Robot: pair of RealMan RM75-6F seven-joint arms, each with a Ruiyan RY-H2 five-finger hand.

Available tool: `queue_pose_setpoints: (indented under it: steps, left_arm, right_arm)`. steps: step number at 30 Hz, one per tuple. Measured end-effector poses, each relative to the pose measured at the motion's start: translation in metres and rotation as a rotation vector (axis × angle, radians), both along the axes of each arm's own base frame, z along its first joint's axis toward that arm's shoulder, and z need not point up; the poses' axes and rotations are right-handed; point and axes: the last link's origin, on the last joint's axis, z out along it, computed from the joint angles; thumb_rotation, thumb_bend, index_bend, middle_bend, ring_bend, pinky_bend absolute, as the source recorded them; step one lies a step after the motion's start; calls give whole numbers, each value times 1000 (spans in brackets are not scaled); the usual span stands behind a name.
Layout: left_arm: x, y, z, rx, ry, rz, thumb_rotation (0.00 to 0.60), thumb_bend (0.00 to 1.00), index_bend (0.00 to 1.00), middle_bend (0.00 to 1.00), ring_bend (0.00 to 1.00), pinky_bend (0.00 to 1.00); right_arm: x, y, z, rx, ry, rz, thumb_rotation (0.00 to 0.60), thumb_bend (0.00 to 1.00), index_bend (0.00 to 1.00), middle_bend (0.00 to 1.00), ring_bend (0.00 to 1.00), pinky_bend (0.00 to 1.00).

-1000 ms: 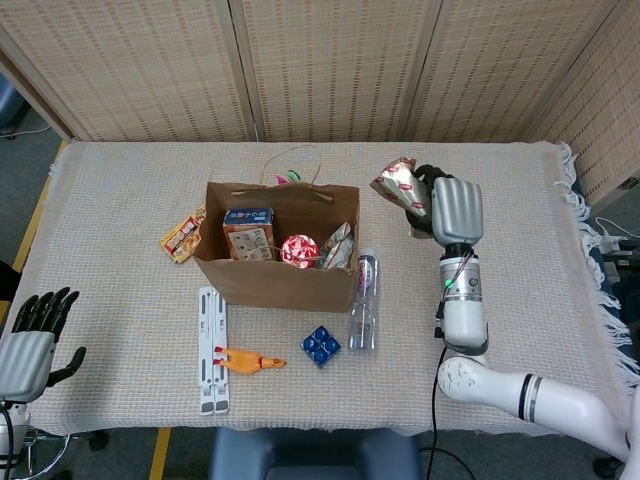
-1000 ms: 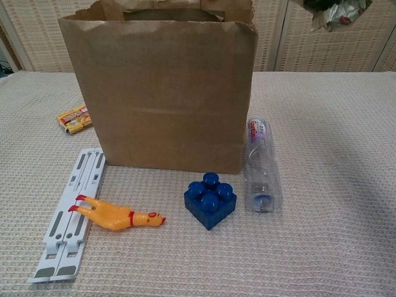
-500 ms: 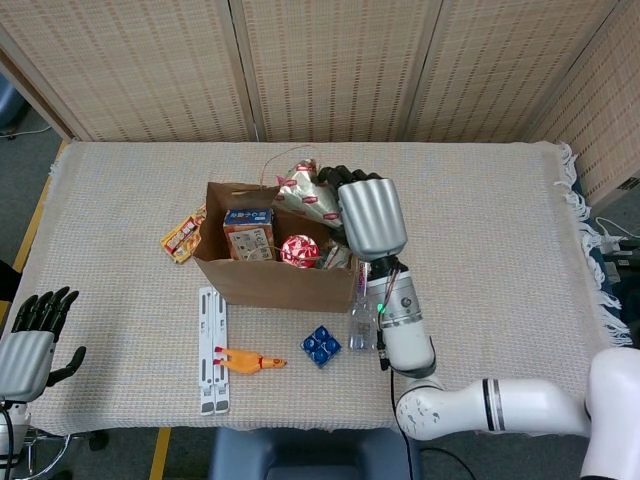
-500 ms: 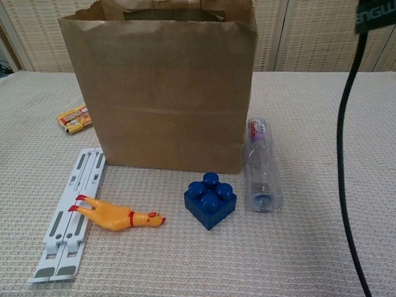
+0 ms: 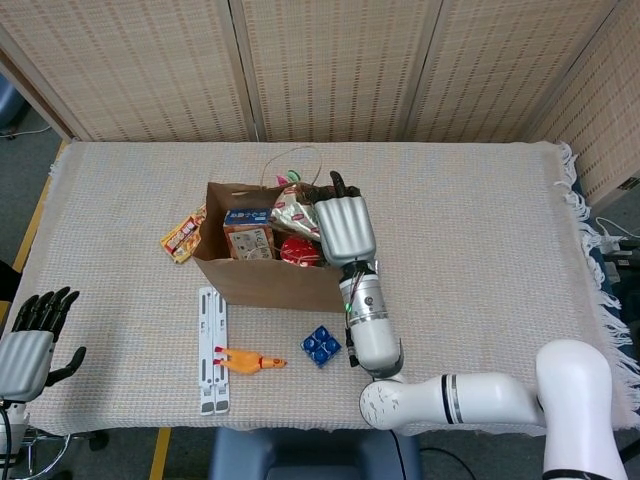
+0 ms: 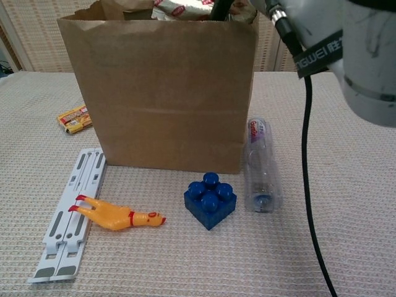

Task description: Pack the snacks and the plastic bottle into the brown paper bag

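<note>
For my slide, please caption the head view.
Right hand has released a foil snack packet into the open brown paper bag.

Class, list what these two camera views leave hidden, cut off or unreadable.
1. Bag contents: the chest view shows only its front wall; in the head view the right robot hand covers part.
2. Right robot hand's fingertips: hidden behind the snack.
3. Bottle: hidden by the right arm in the head view.
4. Left robot hand: absent from the chest view.
5. Label print: too small.

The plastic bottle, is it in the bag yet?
Out: the plastic bottle lies on its side beside the brown paper bag.
</note>
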Motion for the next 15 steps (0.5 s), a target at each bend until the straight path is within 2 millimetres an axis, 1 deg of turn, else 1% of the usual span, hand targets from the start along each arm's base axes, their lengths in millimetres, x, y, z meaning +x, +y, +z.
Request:
queue_pose_setpoints:
  steps: [4,7,9,13,15]
  left_arm:
    - [0,0,0,3,2,1,600,355,46,0,0,0]
    - [0,0,0,4,2,1,600,354,46,0,0,0]
    - [0,0,0,4,3,1,600,354,46,0,0,0]
    - [0,0,0,6,7,2,600,355,45,0,0,0]
    - [1,0,-1,7,8,2,600,353,45,0,0,0]
  right_arm:
    - [2,3,7,0,-28,26,600,86,0,94,12,220]
    - [1,7,19,-14,-52,53,600,85,0,94,12,220]
    - [-4,10,29,-23,-69,70,600,85,0,95,12,220]
    - [-23,16,53,-49,-71,97,600,85,0,95,12,211]
    - [-41,20,67,-64,-62,103,600,85,0,95,12,210]
